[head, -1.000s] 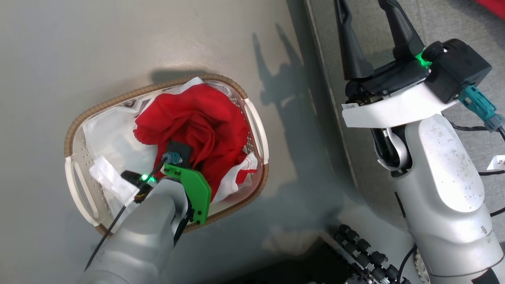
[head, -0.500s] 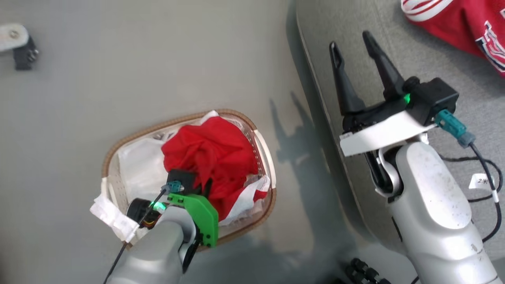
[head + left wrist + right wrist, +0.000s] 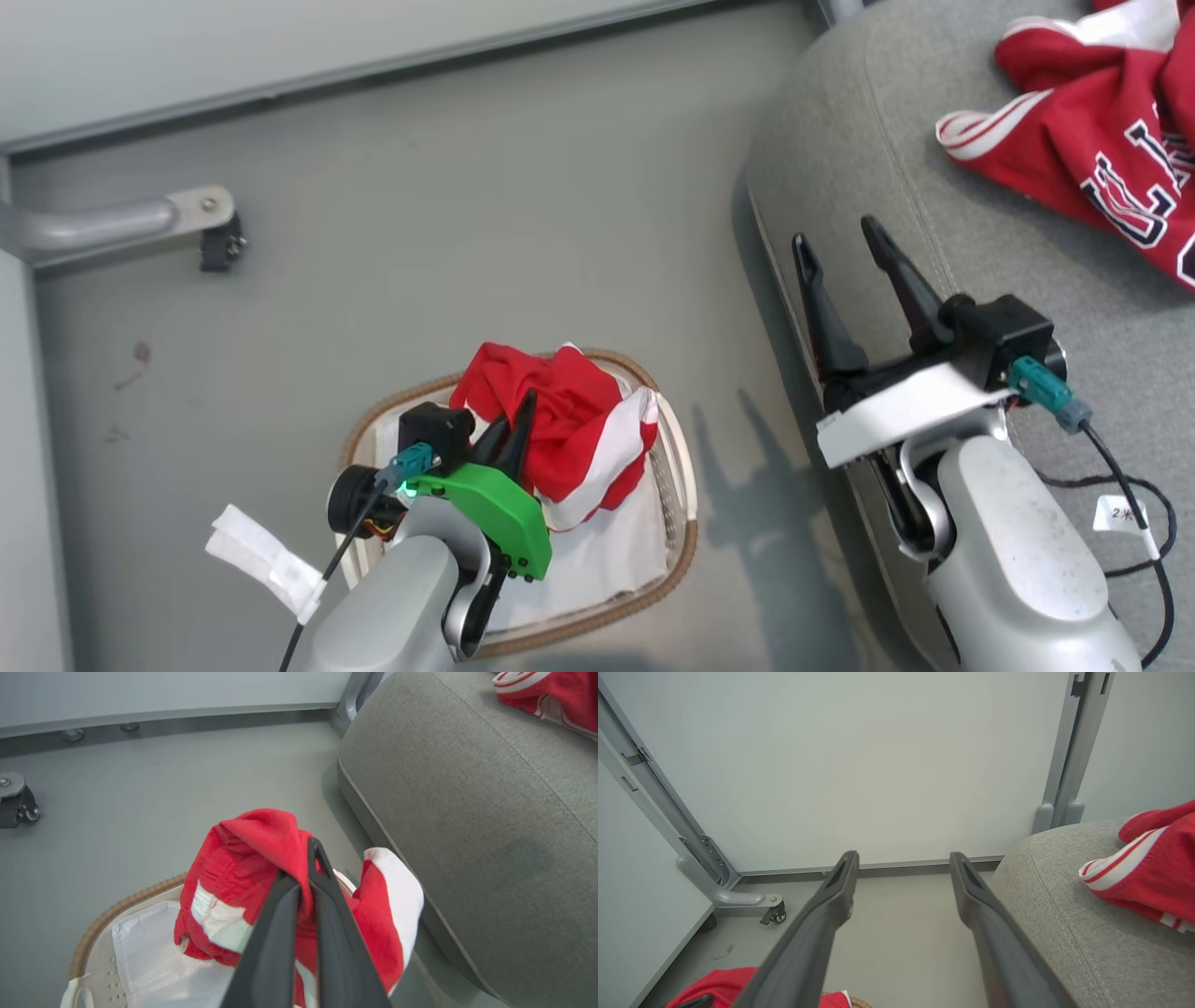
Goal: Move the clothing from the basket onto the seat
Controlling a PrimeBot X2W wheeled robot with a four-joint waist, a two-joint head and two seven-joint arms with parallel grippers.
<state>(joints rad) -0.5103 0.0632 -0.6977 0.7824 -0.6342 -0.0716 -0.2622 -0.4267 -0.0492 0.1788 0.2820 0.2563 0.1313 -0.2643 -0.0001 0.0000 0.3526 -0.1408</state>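
Note:
The red clothing (image 3: 574, 425) with white trim hangs bunched above the basket (image 3: 689, 546), its lower folds still reaching inside. My left gripper (image 3: 521, 413) is shut on a fold of it; in the left wrist view the fabric (image 3: 252, 849) drapes over both sides of the closed gripper (image 3: 301, 863). The basket's brown rim (image 3: 107, 914) and white liner (image 3: 602, 560) show below. The grey seat (image 3: 887, 168) stands to the right, with another red jersey (image 3: 1092, 140) lying on it. My right gripper (image 3: 834, 235) hovers open over the seat's left edge, holding nothing.
A grey partition foot with a caster (image 3: 201, 215) stands on the floor at the far left, along a pale wall panel (image 3: 878, 765). A black cable (image 3: 1144, 523) loops above the seat beside my right arm. Bare grey floor (image 3: 467, 233) separates basket and wall.
The head camera has tilted up, shifting the whole picture. My left gripper has risen with the red clothing, pulling it up out of the basket and baring the liner. The right gripper stays open.

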